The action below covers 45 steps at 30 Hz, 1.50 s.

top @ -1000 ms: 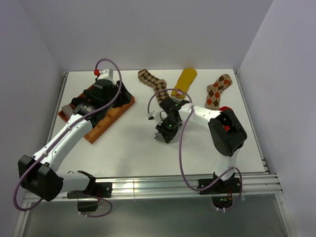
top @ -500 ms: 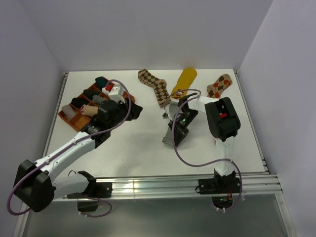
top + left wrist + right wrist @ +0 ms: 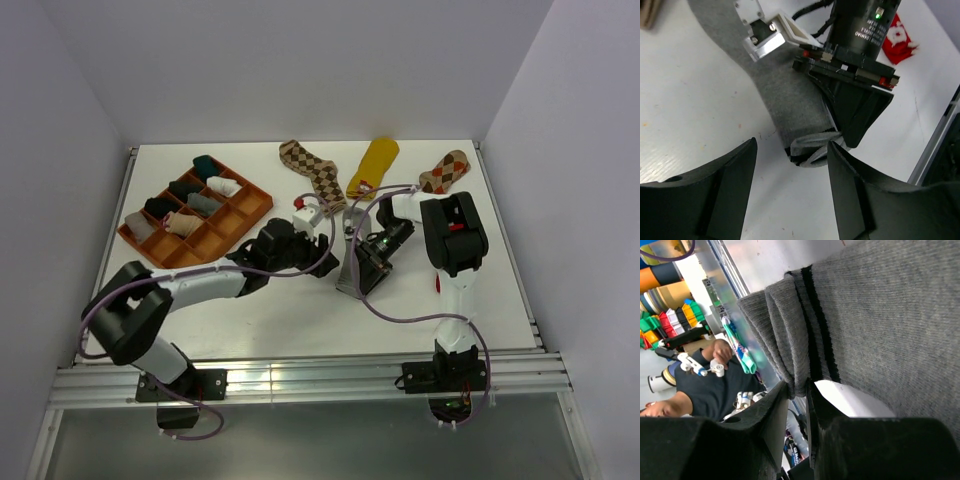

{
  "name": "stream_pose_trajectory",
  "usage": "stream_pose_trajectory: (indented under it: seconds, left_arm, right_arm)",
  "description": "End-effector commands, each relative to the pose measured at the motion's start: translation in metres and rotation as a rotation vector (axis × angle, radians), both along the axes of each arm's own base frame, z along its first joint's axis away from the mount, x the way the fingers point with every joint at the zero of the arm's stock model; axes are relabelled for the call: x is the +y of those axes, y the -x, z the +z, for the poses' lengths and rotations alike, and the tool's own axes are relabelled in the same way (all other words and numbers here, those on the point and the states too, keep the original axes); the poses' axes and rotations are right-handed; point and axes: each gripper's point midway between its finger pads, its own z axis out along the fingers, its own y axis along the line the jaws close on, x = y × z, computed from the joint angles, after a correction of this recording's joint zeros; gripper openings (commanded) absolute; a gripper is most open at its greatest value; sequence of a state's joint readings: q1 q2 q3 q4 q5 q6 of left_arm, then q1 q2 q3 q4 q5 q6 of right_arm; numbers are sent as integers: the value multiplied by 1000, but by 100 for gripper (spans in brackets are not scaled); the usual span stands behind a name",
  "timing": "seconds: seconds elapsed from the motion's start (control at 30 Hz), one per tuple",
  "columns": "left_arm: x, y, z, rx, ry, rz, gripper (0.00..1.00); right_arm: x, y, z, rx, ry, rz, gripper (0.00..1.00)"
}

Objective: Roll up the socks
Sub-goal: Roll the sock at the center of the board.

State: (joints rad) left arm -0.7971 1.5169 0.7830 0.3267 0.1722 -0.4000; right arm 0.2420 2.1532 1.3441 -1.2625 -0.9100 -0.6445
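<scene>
The grey sock with black stripes [image 3: 351, 250] lies mid-table, its cuff end folded over [image 3: 812, 150]. My right gripper [image 3: 360, 272] is shut on that folded edge [image 3: 799, 382]. My left gripper [image 3: 325, 254] is open and empty, its jaws either side of the folded end [image 3: 791, 167] without touching it. Two brown argyle socks [image 3: 312, 172] [image 3: 443, 172] and the mustard yellow sock [image 3: 373, 164] lie flat at the back. The red sock with the white picture [image 3: 898, 33] lies behind the right arm. The taupe sock is rolled up in the orange tray.
The orange compartment tray [image 3: 255, 205] at the back left holds several rolled socks. The right arm's body [image 3: 860, 30] stands close in front of the left gripper. White walls enclose the table on three sides.
My left arm has swung from the tray to the table's middle, and its open gripper is now at the grey sock. My right gripper keeps hold of the sock, shifted slightly right.
</scene>
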Motion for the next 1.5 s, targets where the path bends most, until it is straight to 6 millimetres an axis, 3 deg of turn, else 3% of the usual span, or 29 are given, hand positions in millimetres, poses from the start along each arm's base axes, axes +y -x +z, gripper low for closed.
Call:
stream_pose_trajectory:
  seconds: [0.0,0.07,0.47,0.83,1.03,1.33,1.47]
  left_arm:
    - [-30,-7,26,-90,77,-105,64]
    - [-40,-7,29,-92,99,-139,66]
    - [-68,2,-10,8,128,-257,68]
    - [-66,16,-43,60,75,-287,71]
    - [-64,14,-59,79,41,-272,69]
    - [-63,12,-75,111,13,-243,63]
    - [-65,8,-81,124,-15,-216,53]
  right_arm:
    - [1,-5,6,29,-6,-25,26]
    - [-1,-6,5,34,-2,-33,26]
    - [-2,-17,3,67,11,-82,26]
    - [-4,-30,1,72,32,-128,26]
    - [-6,-34,2,69,35,-144,25]
    - [-9,-35,-2,62,50,-151,25]
    - [-11,-36,-6,53,71,-153,25]
